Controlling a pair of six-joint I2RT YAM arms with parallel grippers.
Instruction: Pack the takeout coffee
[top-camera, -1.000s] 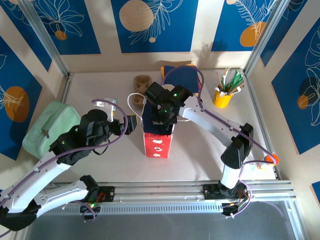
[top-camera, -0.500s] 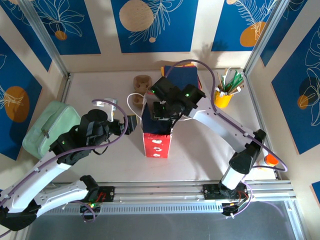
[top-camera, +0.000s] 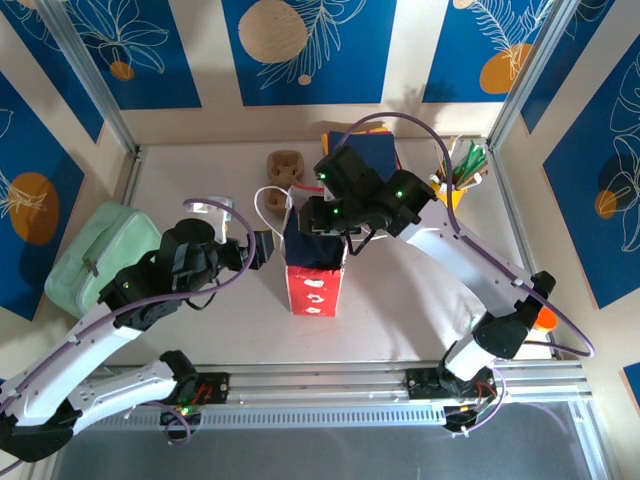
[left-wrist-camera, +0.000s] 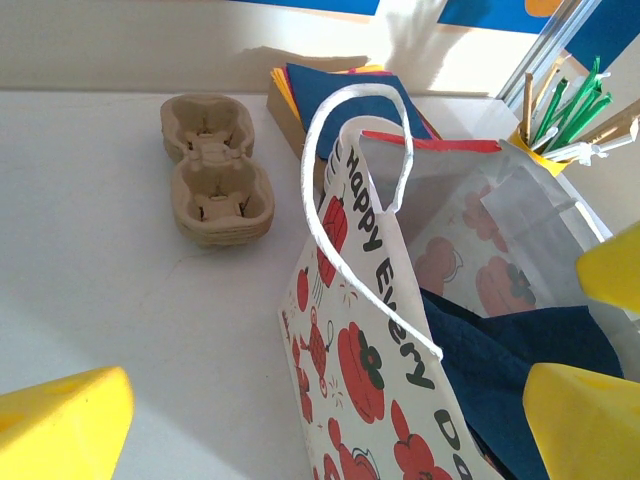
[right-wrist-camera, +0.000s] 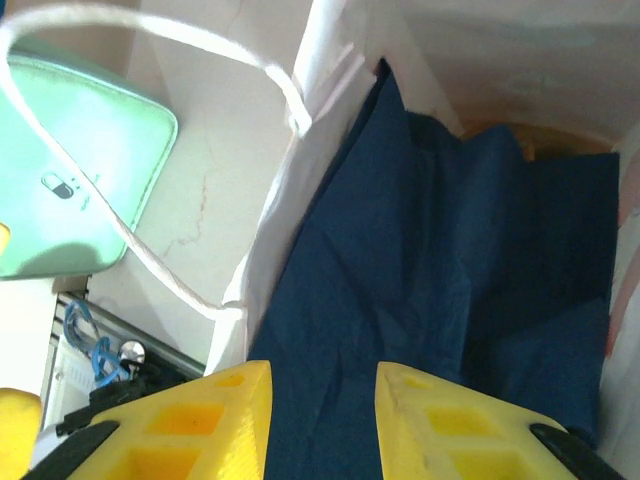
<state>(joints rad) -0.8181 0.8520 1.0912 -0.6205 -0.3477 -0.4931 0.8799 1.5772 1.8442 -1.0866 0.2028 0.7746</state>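
Note:
The takeout coffee is hidden or out of view. A white paper bag with red print (top-camera: 315, 285) (left-wrist-camera: 370, 350) stands open in the middle of the table. A dark blue napkin (right-wrist-camera: 440, 260) (left-wrist-camera: 520, 350) lies inside it. My right gripper (top-camera: 325, 218) (right-wrist-camera: 322, 400) hovers over the bag's mouth, open, with nothing between its yellow fingers (right-wrist-camera: 215, 415). My left gripper (top-camera: 262, 245) (left-wrist-camera: 328, 410) sits just left of the bag, spread wide open without touching it.
A cardboard cup carrier (top-camera: 285, 163) (left-wrist-camera: 215, 165) and a stack of coloured napkins (top-camera: 365, 150) lie behind the bag. A yellow cup of sticks and straws (top-camera: 445, 192) (left-wrist-camera: 560, 110) stands at the back right. A mint-green pouch (top-camera: 100, 250) (right-wrist-camera: 70, 180) lies at the left edge.
My right arm has drawn up and back to the right, its gripper rising from the bag's mouth. The left arm and the bag have not moved.

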